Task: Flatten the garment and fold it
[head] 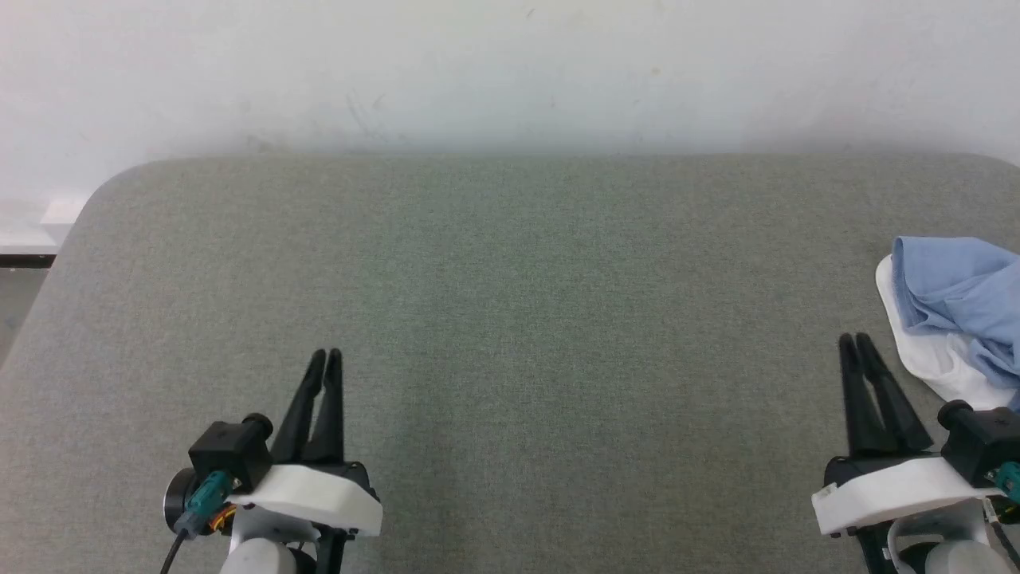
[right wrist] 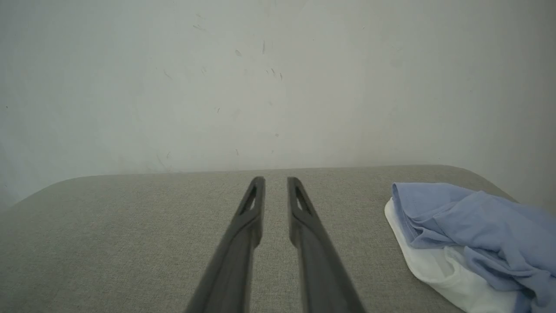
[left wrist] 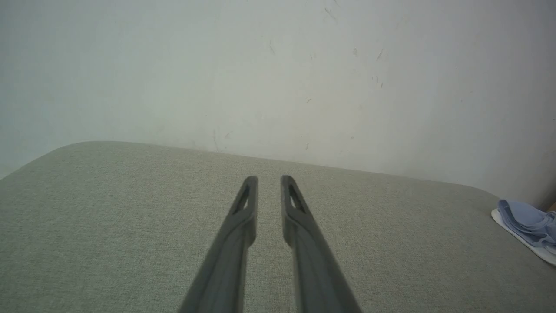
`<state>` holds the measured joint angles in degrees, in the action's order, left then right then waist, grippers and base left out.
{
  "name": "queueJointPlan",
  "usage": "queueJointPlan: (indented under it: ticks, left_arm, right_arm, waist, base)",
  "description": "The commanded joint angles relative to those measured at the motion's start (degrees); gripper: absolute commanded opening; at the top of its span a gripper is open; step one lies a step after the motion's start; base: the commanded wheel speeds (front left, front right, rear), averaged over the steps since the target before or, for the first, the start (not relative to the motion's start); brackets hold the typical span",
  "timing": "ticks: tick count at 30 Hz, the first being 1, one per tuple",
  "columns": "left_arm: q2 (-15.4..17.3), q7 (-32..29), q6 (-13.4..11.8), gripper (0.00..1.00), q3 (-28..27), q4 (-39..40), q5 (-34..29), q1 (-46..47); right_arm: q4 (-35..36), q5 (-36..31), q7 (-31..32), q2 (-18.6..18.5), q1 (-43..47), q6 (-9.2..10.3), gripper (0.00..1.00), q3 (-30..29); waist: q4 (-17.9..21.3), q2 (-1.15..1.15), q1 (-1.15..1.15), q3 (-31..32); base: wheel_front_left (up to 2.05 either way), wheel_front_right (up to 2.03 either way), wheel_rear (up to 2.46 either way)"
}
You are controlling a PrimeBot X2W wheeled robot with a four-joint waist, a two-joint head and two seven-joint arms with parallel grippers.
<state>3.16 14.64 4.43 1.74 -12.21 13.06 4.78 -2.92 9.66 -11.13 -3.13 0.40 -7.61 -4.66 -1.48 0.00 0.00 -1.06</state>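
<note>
The garment (head: 956, 295) (right wrist: 478, 226), a crumpled light blue heap with white fabric showing along its near edge, is seen lying on the grey padded table (head: 510, 263), just to the right of the 2 fingers of the right gripper (head: 853, 339) and apart from them. It is placed well to the right of the left gripper (head: 327, 355). In each wrist view, the 2 dark fingers are shown parted by a narrow gap, with nothing held between them, and pointed across the table toward the pale wall (head: 510, 72).

garment (right wrist: 478, 217): soft blue cloth | table (head: 510, 279): grey woven fabric, matt
</note>
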Motion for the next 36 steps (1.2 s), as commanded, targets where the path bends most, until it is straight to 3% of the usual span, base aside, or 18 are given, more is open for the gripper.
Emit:
queueJointPlan:
  ticks: [1,36]
  left_arm:
    - [0.01,-0.03,-0.01,0.0,-0.01,0.02,-0.03,-0.01]
    - [-0.06,-3.36,-1.02,0.0,-0.4,2.8,-2.99,-1.09]
  right_arm:
    - [0.01,-0.02,0.02,0.0,0.0,0.0,0.0,0.02]
    - [0.67,-2.22,2.55,0.06,-0.09,0.03,0.0,0.92]
  waist:
    - [0.01,0.0,0.0,0.0]
    - [0.35,0.0,0.0,0.26]
  base:
    - [0.0,0.0,0.0]
    - [0.0,0.0,0.0]
